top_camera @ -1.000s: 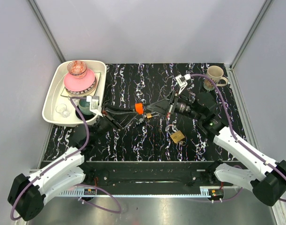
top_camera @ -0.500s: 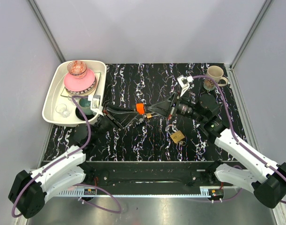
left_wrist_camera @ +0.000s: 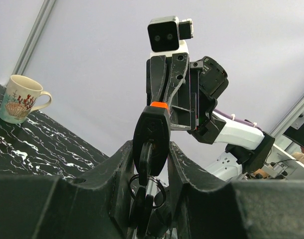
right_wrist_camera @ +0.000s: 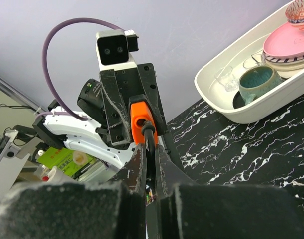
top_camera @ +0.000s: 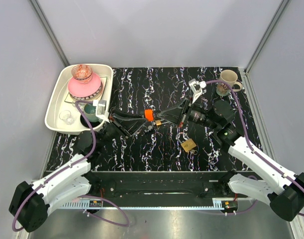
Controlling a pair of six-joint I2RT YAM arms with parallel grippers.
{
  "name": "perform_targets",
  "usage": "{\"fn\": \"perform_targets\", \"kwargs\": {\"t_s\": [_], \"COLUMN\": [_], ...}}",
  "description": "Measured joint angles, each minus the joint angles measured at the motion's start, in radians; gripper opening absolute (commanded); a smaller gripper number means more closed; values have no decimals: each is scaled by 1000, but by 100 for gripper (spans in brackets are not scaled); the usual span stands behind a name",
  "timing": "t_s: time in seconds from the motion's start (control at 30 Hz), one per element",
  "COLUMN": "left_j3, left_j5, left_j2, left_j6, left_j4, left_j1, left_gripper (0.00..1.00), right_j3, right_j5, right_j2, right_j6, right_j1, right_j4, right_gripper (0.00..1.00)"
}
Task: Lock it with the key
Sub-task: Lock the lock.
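So, black marbled desk (top_camera: 142,84), plain grey walls (top_camera: 156,30); mid-desk the left tool (top_camera: 142,118) clamps the key and the right tool (top_camera: 160,119) an orange and black padlock by its shackle, another padlock (top_camera: 188,145) lying near them.

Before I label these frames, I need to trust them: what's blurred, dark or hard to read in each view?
Top view: even light, all sharp, but the key is tiny against the busy marbled table. Left wrist view: left fingers dark and blurred, mug sharp. Right wrist view: right fingers blurred, padlock's orange body sharp.
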Motion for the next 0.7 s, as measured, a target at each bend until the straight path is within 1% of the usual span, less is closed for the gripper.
{"fn": "perform_targets", "kwargs": {"t_s": [0.7], "left_j3": [73], "left_j5": [54], "left_j2": [1], "left_j6": [15], "left_j4": [-74], "left_j1": [13], "left_gripper": [0], "right_j3": [0], "right_j5": [5], "right_j2": [-27], "right_j6": [-117], "right_j1": [35], "right_j4": [48], "right_gripper": [0]}}
